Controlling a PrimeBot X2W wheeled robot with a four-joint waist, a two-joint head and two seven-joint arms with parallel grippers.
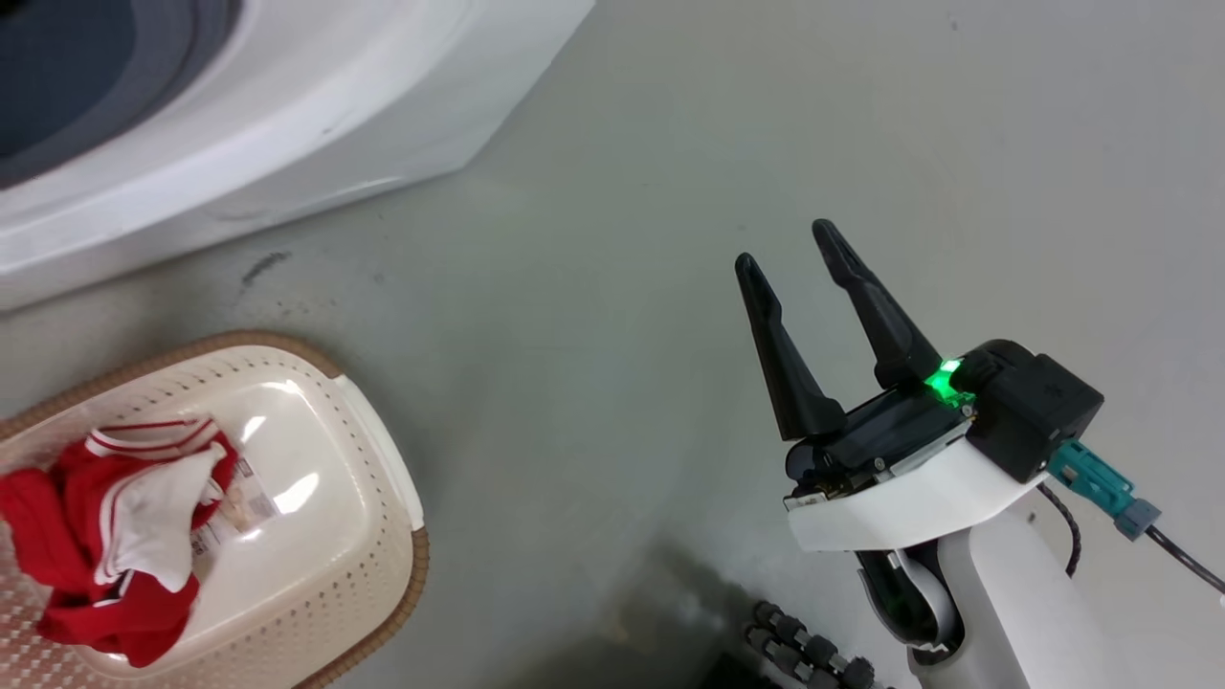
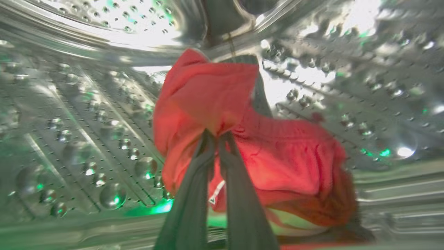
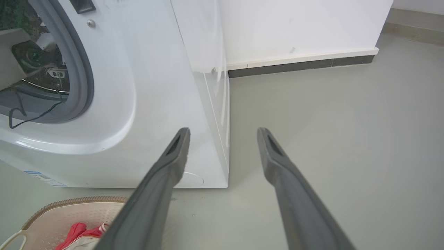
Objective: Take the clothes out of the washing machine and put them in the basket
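A plain, bare laundry corner: a white front-loading washing machine (image 3: 156,86) stands on a smooth grey floor (image 3: 329,121), with a white wall (image 3: 295,27) and dark skirting strip (image 3: 301,66) far behind on the right. Near its front, a cream perforated basket (image 1: 373,536) holds red-and-white clothes (image 1: 86,536).

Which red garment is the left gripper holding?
The red garment inside the drum, pinched by the left gripper; the white-trimmed garment lies loose in the basket.
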